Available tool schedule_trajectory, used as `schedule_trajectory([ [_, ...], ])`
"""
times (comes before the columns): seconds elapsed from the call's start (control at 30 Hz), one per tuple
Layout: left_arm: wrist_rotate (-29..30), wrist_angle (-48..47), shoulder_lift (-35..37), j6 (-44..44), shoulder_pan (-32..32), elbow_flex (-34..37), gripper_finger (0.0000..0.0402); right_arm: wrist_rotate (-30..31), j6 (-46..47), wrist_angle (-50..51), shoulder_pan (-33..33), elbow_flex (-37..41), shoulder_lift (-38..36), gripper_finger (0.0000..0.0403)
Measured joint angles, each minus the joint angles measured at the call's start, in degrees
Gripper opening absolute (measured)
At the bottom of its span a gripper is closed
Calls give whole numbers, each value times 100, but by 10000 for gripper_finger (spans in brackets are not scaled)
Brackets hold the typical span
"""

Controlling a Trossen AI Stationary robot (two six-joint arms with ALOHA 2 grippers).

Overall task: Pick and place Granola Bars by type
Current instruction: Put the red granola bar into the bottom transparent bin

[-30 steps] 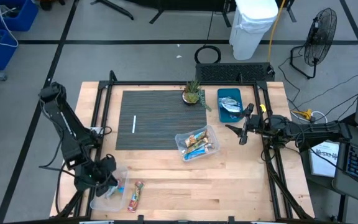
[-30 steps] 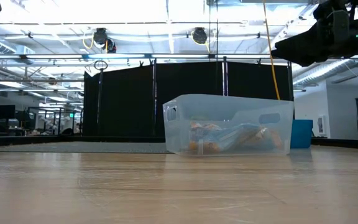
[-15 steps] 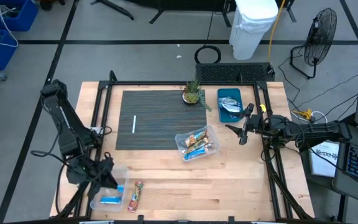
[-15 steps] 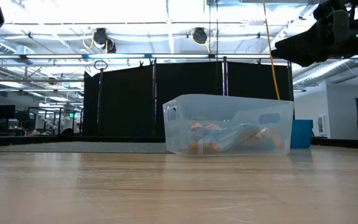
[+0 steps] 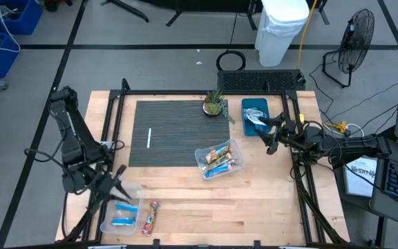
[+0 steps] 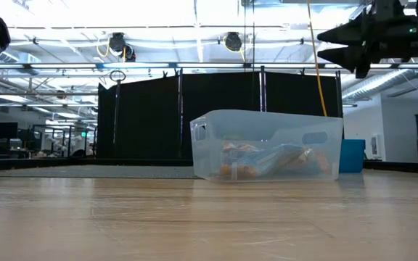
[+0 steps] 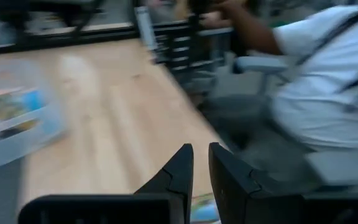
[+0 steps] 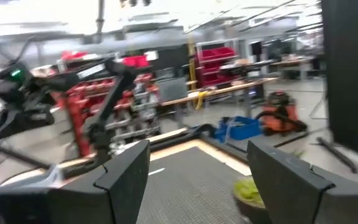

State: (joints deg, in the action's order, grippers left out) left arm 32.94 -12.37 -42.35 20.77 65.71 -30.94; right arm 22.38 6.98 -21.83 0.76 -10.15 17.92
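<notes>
1. Wooden bench (image 5: 254,200) under a workshop ceiling, with a dark ribbed mat (image 5: 178,131) across its far half; I take the central clear bin (image 5: 220,160) as my landmark.
2. Mixed Granola Bars (image 5: 218,159) lie inside that central clear bin, orange and blue wrappers together.
3. Beyond the bin toward my right arm sits a blue tray (image 5: 255,113) holding silvery packets (image 5: 256,117). My right tool (image 5: 269,134) hangs just beside that tray, fingers spread wide with nothing between them.
4. Well away from the bin, at the near corner on my left arm's side, a second clear bin (image 5: 121,215) holds blue bars (image 5: 123,214), and one orange-red bar (image 5: 150,217) lies on the bare wood just beside it.
5. My left tool (image 5: 109,185) is above that corner bin's edge; its fingers sit nearly together and I see nothing held between them.
6. The next bar, I judge, must come from the central bin: drop straight in with fingers across the wrapper's narrow side, lift clear of the wall, and match colour before release.
7. The stray orange-red bar probably needs a home of its own type.
8. Wrapper print is too small to read, and the level view shows only the central bin, so the corner bin's count stays uncertain.
</notes>
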Motion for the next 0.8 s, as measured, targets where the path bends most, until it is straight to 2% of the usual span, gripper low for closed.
schedule_trajectory([
  [0.07, 430, -356, 84, 186, 40, 0, 56, 174, 167, -28, 2, 0, 19, 258],
  [0.13, 861, -634, 129, 413, 57, 0, 56, 90, 599, -314, 2, 77, 153, 258],
  [0.2, 1130, -735, 163, 479, 78, 0, 56, -432, 830, -826, 2, 252, 449, 258],
  [0.27, 1206, -723, 208, 351, 97, 0, 56, -1115, 1041, -1343, -19, 399, 863, 258],
  [0.33, 1216, -716, 266, 182, 109, 0, 56, -1494, 1195, -1886, -93, 462, 1377, 258],
  [0.5, 1282, -713, 420, 60, 110, 0, 56, -1474, 1184, -3310, -390, 398, 2937, 258],
  [0.63, 1270, -716, 460, 62, 110, 0, 56, -1495, 969, -4162, -663, -107, 4234, 258],
  [0.8, 1256, -764, 462, 53, 110, 0, 56, -1507, 608, -4144, -990, -1249, 5823, 258],
])
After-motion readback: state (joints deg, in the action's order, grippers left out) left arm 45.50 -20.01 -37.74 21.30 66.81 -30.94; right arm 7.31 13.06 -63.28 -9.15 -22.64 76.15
